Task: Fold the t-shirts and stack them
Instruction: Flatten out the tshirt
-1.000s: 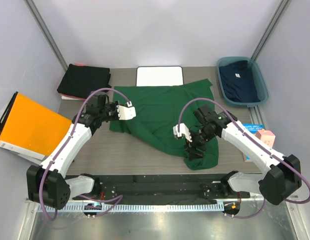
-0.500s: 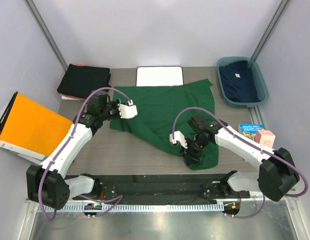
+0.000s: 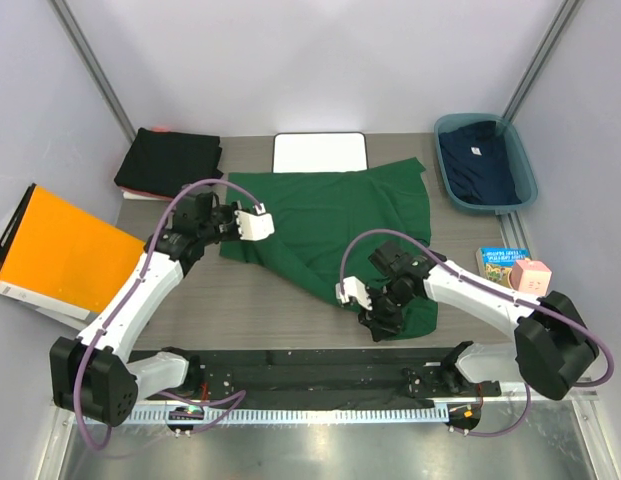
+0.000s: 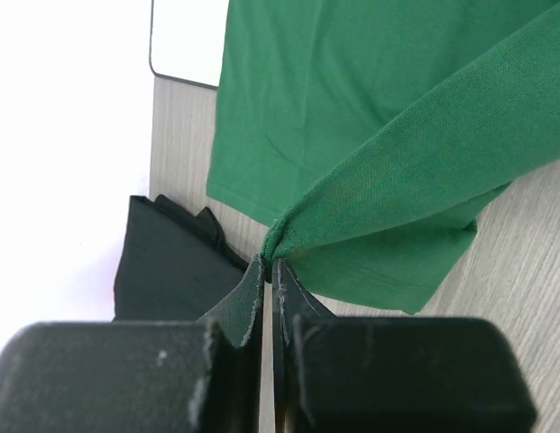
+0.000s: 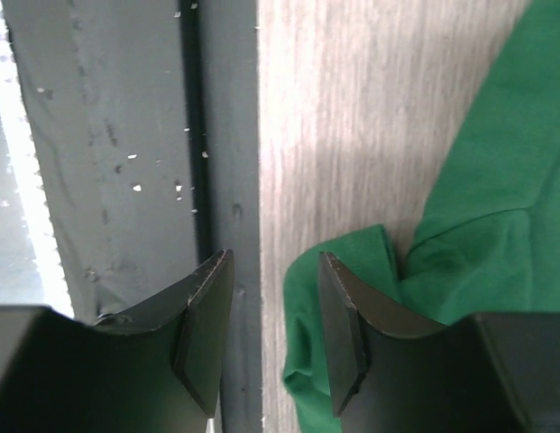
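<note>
A dark green t-shirt [image 3: 330, 215] lies spread and rumpled across the table's middle. My left gripper [image 3: 233, 226] is shut on its left edge; in the left wrist view the jaws [image 4: 269, 263] pinch a bunched point of green cloth [image 4: 352, 117]. My right gripper [image 3: 378, 318] hovers open at the shirt's near corner. In the right wrist view [image 5: 275, 307] a green fold [image 5: 308, 316] lies beside the right finger, the rest of the gap bare. Black folded t-shirts [image 3: 170, 160] sit at the far left. A navy t-shirt [image 3: 480, 165] fills the teal basket.
A white board [image 3: 320, 152] lies at the back centre, partly under the green shirt. An orange folder [image 3: 65, 250] leans off the left edge. The teal basket [image 3: 522, 190] stands back right, a small printed box [image 3: 515, 268] right. The dark front rail [image 5: 216, 135] borders the table.
My right gripper has moved down and nearer along the shirt's near corner, and its jaws have narrowed somewhat. The left gripper has held its pinch, almost still.
</note>
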`<act>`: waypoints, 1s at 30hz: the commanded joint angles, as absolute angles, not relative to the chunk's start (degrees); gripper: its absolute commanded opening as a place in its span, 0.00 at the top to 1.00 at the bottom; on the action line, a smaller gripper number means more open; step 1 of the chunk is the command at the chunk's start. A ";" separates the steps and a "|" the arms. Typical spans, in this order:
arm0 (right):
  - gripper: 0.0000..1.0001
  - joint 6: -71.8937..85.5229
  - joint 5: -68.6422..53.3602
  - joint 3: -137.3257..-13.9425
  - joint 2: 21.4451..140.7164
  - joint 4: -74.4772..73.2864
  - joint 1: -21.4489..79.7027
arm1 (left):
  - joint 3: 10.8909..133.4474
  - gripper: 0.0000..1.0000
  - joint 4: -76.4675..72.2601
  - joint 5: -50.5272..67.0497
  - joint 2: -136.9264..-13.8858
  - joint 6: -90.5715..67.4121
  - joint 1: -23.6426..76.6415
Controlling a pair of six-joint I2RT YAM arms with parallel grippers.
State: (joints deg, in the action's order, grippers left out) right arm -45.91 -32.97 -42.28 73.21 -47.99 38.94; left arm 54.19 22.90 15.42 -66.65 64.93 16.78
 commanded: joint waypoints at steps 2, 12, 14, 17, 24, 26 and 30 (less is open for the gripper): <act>0.52 -45.44 -31.55 -43.50 74.79 -45.00 39.29 | 53.44 1.00 20.57 15.91 -65.13 64.60 16.88; 0.49 -45.35 -28.31 -44.30 79.45 -41.31 39.46 | 53.00 1.00 19.25 15.47 -64.95 63.90 16.87; 0.49 -45.52 -27.34 -44.38 80.33 -40.08 39.46 | 52.82 1.00 19.25 15.38 -64.69 63.81 16.87; 0.49 -45.09 -26.72 -44.30 81.12 -38.76 39.72 | 52.91 1.00 19.25 15.64 -64.69 63.81 16.88; 0.55 -44.74 -24.00 -43.51 82.62 -36.65 39.90 | 53.09 1.00 19.16 16.08 -65.04 62.84 16.70; 0.55 -45.26 -23.56 -43.24 82.79 -36.74 39.82 | 53.09 1.00 19.07 16.00 -65.04 62.75 16.61; 0.55 -45.79 -22.77 -42.01 82.18 -37.09 39.90 | 52.91 1.00 19.07 15.91 -64.86 62.75 16.44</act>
State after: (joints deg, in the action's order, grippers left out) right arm -45.10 -24.56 -42.76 82.63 -38.11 39.55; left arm 53.06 22.28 15.44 -66.19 63.64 16.75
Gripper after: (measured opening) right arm 0.450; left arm 0.008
